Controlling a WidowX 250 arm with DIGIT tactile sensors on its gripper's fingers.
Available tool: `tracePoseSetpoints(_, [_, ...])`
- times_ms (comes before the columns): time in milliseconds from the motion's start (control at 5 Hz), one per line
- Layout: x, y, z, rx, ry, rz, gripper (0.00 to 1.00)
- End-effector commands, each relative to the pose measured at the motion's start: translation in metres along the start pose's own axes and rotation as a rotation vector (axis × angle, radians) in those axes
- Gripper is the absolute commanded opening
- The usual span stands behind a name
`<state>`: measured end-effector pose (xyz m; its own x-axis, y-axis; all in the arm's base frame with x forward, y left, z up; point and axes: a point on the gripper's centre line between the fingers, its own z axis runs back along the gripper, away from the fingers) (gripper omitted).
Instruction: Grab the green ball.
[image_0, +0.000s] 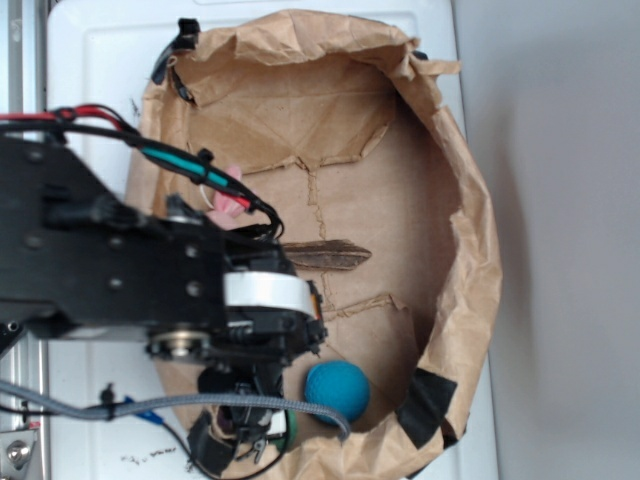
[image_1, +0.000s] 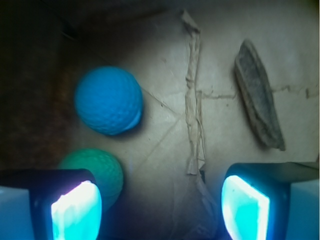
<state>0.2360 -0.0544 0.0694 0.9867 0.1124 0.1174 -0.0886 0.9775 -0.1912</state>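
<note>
In the wrist view the green ball (image_1: 100, 169) lies on the brown paper floor at lower left, partly covered by my left fingertip (image_1: 75, 210). The brighter blue ball (image_1: 108, 100) rests just above it, very close to it. My gripper (image_1: 160, 210) is open, and only bare paper lies between its fingers; the green ball sits at the left finger, more beyond it than inside the gap. In the exterior view the gripper (image_0: 250, 425) hangs low at the near rim of the paper bag, with the blue ball (image_0: 337, 392) to its right. The green ball shows only as a green edge (image_0: 289, 432).
The crumpled brown paper bag (image_0: 470, 230) forms a walled basin around everything. A dark flat scrap (image_0: 325, 255) (image_1: 258, 95) lies mid-floor. A torn paper seam (image_1: 194, 100) runs down the floor. Black tape (image_0: 425, 405) patches the rim. A pink object (image_0: 230, 195) peeks from behind the arm.
</note>
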Motion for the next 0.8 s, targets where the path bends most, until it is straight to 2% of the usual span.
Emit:
tracePoseSetpoints(0, [0.024, -0.013, 0.003, -0.051, 0.038, -0.015, 1.0])
tracePoseSetpoints(200, [0.02, -0.015, 0.003, -0.088, 0.087, -0.023, 1.0])
tracePoseSetpoints(400, [0.012, -0.018, 0.005, -0.089, 0.13, -0.027, 1.0])
tracePoseSetpoints(600, [0.006, -0.019, 0.007, -0.107, 0.141, -0.02, 1.0])
